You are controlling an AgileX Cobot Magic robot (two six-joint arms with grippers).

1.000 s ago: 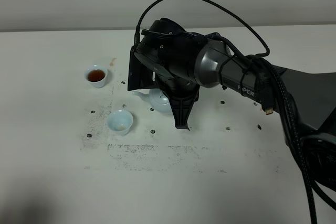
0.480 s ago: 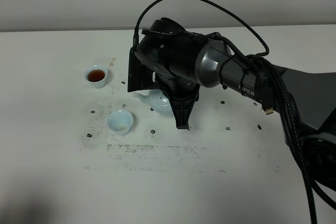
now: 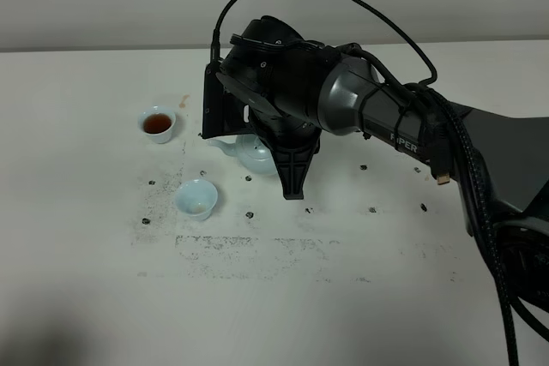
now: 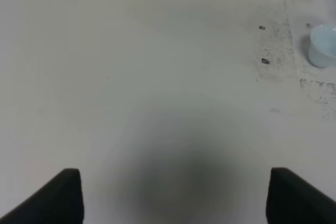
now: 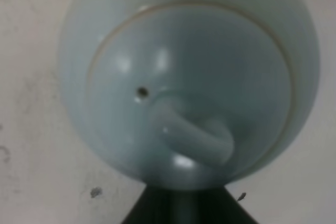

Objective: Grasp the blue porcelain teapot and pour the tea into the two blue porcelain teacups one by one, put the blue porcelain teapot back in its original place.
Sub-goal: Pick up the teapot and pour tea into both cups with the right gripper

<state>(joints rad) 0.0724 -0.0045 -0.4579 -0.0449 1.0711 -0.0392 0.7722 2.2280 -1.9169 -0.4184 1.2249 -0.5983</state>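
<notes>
Fingers (image 5: 178,208) of the right gripper (image 3: 292,186) are clamped tight on the blue porcelain teapot (image 3: 254,154), whose spout points toward the farther teacup. The farther teacup (image 3: 158,124) holds tea (image 3: 157,122). The left gripper (image 4: 173,195) has its fingers (image 4: 58,198) wide apart and empty over the bench (image 4: 157,77).

The blue porcelain teapot (image 5: 189,77) is glazed ceramic, smooth and glossy, with soft highlights across its lid (image 5: 157,51) and knob (image 5: 197,140). The filled teacup (image 3: 158,123) and the empty teacup (image 3: 196,198) carry the same shiny pale glaze. The worktop (image 3: 86,255) is white and matt, roughened by grey scuffing (image 3: 249,246). The right arm (image 3: 283,83) has matt black plastic housing, a satin grey sleeve (image 3: 343,109) that looks metallic, and thick black cables in braided sleeving.
</notes>
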